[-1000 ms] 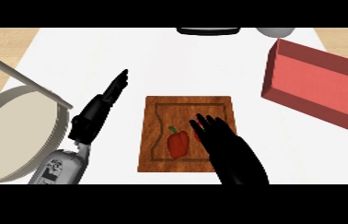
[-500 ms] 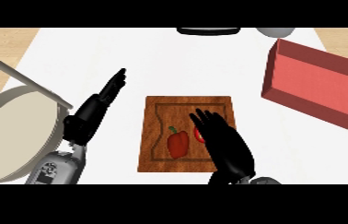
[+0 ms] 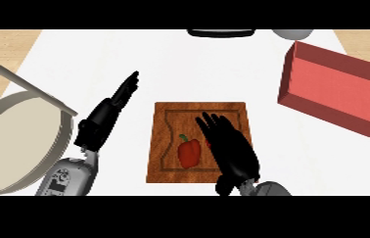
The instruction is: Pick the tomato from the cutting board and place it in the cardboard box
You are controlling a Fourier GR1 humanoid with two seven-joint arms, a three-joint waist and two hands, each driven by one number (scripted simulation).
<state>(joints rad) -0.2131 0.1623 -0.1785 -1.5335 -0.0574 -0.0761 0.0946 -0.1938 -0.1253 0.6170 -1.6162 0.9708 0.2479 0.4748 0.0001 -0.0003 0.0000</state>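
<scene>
A wooden cutting board (image 3: pixel 165 115) lies in the middle of the white counter. On it sits a red pepper (image 3: pixel 189 153) with a green stem. Just right of the pepper a thin red sliver of the tomato (image 3: pixel 208 144) shows; my right hand (image 3: pixel 230 148) covers the rest. That hand hangs over the board's right half, fingers spread and pointing away, open. Whether it touches the tomato is hidden. The reddish box (image 3: pixel 327 87) stands at the right edge, well apart from the hand. Left of the board, my left hand (image 3: pixel 108 113) rests open with fingers pointing up.
A large round beige vessel with a grey rim (image 3: pixel 63 134) fills the left edge, beside my left forearm. A black object (image 3: pixel 220 33) and a grey bowl (image 3: pixel 292 34) sit at the counter's far edge. White counter lies between the board and the box.
My right hand has slid a little forward and left over the board, hiding more of the tomato, and its wrist now shows at the lower edge. The left hand stays still.
</scene>
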